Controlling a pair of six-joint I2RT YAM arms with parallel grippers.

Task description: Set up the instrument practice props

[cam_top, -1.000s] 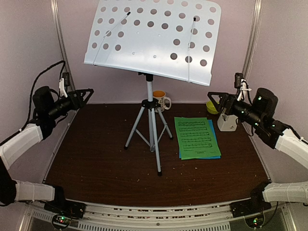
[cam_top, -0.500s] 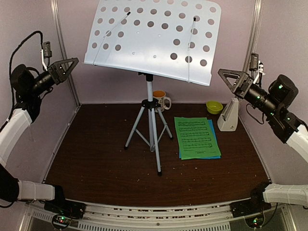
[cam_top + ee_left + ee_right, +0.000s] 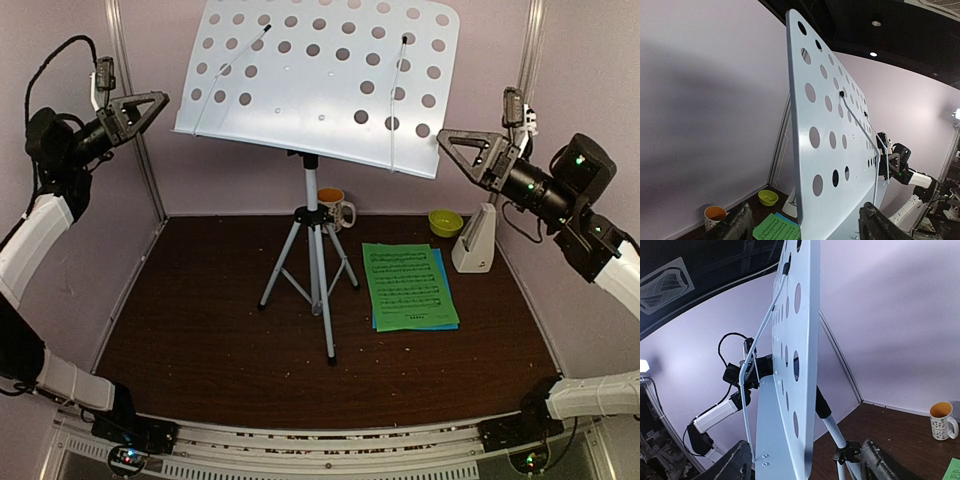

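Music stand [image 3: 801, 340]: pale perforated plate, upright, seen edge-on at centre. A wire page-holder [image 3: 758, 342] runs down its face, with a silver pole [image 3: 832, 427] and black collar below.
Right gripper [image 3: 807, 466]: dark fingers [image 3: 737, 465] spread wide, one each side of the plate.
Left arm [image 3: 720, 410]: beyond the plate.
Mug [image 3: 943, 422]: patterned, near the back edge of the brown table [image 3: 890, 430].
Green sheet [image 3: 955, 470]: only one corner shows.

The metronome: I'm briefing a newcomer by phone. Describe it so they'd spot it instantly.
On the dark brown table, look right of the silver tripod, past the green and blue music sheets. The white pyramid-shaped metronome stands there beside a small green bowl; it alone is white and tapering.
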